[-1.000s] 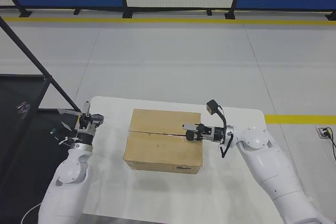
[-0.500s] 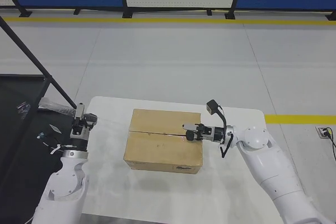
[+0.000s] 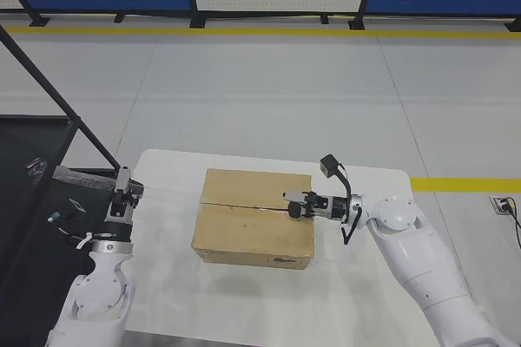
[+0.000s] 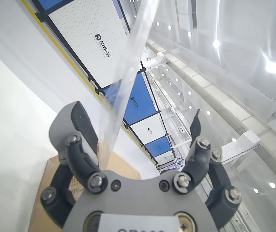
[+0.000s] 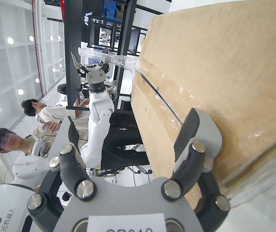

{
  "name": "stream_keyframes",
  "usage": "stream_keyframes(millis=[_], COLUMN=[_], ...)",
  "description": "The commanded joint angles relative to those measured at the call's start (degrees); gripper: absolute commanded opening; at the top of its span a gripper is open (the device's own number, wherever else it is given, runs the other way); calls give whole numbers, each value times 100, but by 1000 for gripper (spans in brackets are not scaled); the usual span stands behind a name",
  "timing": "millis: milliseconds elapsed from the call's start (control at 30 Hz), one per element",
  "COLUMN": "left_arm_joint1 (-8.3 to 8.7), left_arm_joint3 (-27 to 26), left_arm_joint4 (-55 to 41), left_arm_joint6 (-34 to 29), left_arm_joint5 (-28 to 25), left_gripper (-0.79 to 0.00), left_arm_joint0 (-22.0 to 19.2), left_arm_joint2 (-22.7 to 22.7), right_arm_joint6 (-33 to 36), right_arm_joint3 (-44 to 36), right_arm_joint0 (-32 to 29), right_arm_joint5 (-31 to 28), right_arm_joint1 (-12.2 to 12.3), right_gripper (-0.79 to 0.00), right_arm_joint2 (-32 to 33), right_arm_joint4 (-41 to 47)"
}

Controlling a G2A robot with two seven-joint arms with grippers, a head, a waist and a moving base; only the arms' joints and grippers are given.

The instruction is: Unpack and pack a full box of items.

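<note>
A closed cardboard box (image 3: pixel 253 217) stands mid-table, its centre seam (image 3: pixel 243 206) running across the top. My left gripper (image 3: pixel 122 193) is at the table's left edge, raised and open. A strip of clear tape (image 4: pixel 125 80) clings to one finger pad (image 4: pixel 84 126) and trails away from it. In the right wrist view the tape strip (image 5: pixel 109 57) reaches from that gripper to the box's seam end. My right gripper (image 5: pixel 130 121) is open at the box's right end, one finger (image 5: pixel 188 131) lying on the box top (image 5: pixel 212 61) beside the seam.
The white table (image 3: pixel 347 286) has bare room in front of and right of the box. A black metal rack (image 3: pixel 35 95) and a dark shelf surface (image 3: pixel 17 208) stand close to the table's left edge.
My left gripper has moved left, away from the box, drawing the tape strip out with it. The right arm and the box have not moved.
</note>
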Motion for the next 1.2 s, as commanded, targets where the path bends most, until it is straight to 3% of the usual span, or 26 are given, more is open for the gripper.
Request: stream_keyframes(millis=[0, 233, 467, 900, 1167], left_arm_joint1=[10, 19, -5, -79, -145], left_arm_joint3=[-97, -630, -915, -1136, -992], left_arm_joint4=[128, 132, 173, 429, 599], left_arm_joint6=[-33, -319, -396, -532, -566], left_arm_joint5=[-34, -67, 133, 414, 610], left_gripper=[0, 0, 0, 0, 0], left_arm_joint0=[79, 295, 244, -11, -248], left_arm_joint2=[-58, -104, 56, 649, 1096], right_arm_joint6=[0, 0, -463, -458, -417], right_arm_joint3=[0, 0, -519, -1075, -1095], right_arm_joint0=[0, 0, -374, -872, -961], right_arm_joint5=[0, 0, -13, 46, 12], right_arm_joint1=[0, 0, 85, 270, 323], right_gripper=[0, 0, 0, 0, 0], right_arm_joint2=[0, 0, 253, 716, 830], right_arm_joint4=[0, 0, 25, 132, 223])
